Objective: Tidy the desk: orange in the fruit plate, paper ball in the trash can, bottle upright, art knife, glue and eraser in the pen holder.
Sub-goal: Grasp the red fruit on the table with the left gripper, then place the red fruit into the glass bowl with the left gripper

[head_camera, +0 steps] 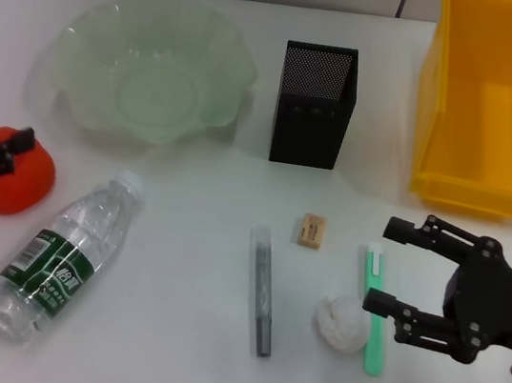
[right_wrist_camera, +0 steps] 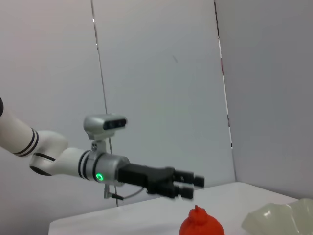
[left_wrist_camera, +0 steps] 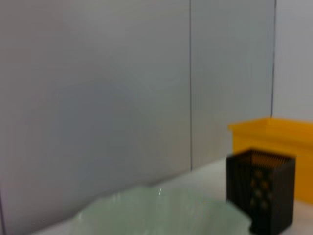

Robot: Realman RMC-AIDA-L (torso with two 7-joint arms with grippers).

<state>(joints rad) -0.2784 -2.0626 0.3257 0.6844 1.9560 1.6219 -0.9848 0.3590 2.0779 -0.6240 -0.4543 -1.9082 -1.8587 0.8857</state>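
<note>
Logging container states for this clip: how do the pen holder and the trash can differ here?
The pen holder is black mesh, tall and narrow; the trash can is solid bright yellow, much wider and rectangular. The pen holder stands mid-table beside the fruit plate; the trash can sits at the robot's far right. Both stand upright and look empty.

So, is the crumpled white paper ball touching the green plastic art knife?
Touching: in the head view, the crumpled white paper ball lies against the green plastic art knife, with no table showing between them.
</note>
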